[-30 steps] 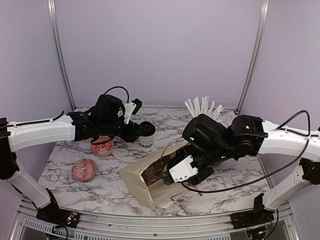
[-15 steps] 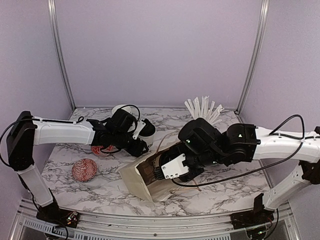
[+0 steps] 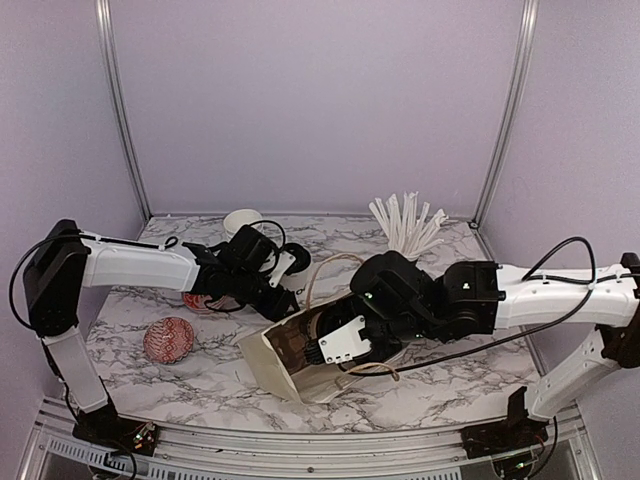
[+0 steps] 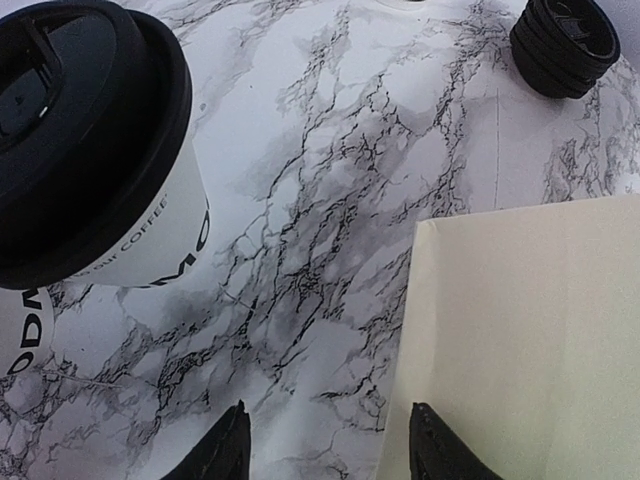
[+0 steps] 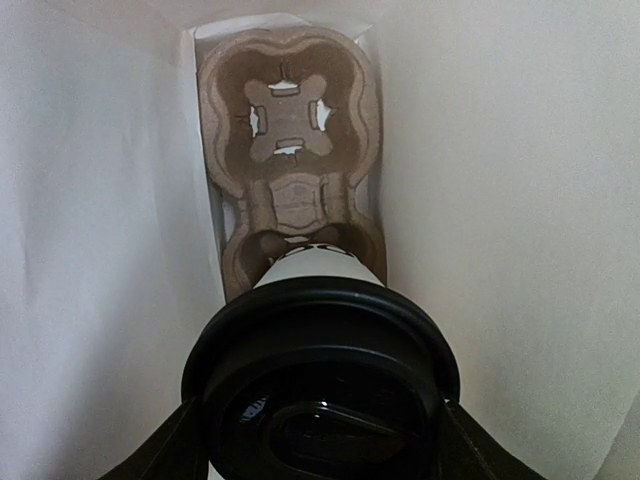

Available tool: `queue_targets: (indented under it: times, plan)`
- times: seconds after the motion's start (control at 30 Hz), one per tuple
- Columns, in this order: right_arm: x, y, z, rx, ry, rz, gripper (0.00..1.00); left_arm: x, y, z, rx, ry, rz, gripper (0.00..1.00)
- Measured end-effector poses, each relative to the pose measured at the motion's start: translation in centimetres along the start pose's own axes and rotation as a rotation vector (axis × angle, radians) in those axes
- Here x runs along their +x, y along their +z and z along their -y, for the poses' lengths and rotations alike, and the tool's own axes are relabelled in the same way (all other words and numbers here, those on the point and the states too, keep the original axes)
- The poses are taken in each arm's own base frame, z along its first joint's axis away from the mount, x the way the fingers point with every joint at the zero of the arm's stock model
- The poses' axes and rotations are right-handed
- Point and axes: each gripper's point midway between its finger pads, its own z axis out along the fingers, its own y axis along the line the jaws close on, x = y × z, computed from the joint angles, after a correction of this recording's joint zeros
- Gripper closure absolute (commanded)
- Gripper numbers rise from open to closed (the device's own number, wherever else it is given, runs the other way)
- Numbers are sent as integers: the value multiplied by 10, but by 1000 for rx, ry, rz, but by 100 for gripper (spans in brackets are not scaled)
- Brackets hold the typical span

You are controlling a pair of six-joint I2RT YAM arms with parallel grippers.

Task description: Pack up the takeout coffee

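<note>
From above, the paper bag (image 3: 275, 365) stood upright on the desk (image 3: 470, 375), midway along the near edge, with its mouth facing up. The right arm (image 3: 450, 300) reached into that mouth. The left arm (image 3: 140, 262) stretched in from the left edge and ended just beyond the bag's far side.

In the left wrist view, the left end effector (image 4: 330, 445) stood partly open with nothing between its fingers. The free coffee cup (image 4: 95, 160), black lid on, stood ahead and to the left of those fingers, apart from them. The bag's wall lay ahead to the right, and a stack of lids (image 4: 565, 45) sat farther off. The left arm was plainly the nearer one to this cup.

In the right wrist view, the right end effector (image 5: 325, 440) was closed on the carried coffee cup (image 5: 320, 340), with a finger on each side of the lid. The cup's long axis ran down the bag's length, base first. It pointed at the cardboard carrier (image 5: 290, 130) at the bag's bottom, whose wells lay straight ahead. The next move seemed to depend on holding that line.
</note>
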Motion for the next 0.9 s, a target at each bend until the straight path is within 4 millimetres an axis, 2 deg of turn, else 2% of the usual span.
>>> queue_targets:
  times: [0.3, 0.67, 0.9]
  plan:
    - [4, 16, -3, -1, -11, -13, 40, 3, 4, 1, 14, 0, -12, 45]
    - [7, 21, -3, 2, -15, -18, 38, 3, 3, 4, 34, 1, -13, 45]
    - [10, 39, -11, -34, -22, -45, 38, 3, 3, 6, 53, 0, -13, 45]
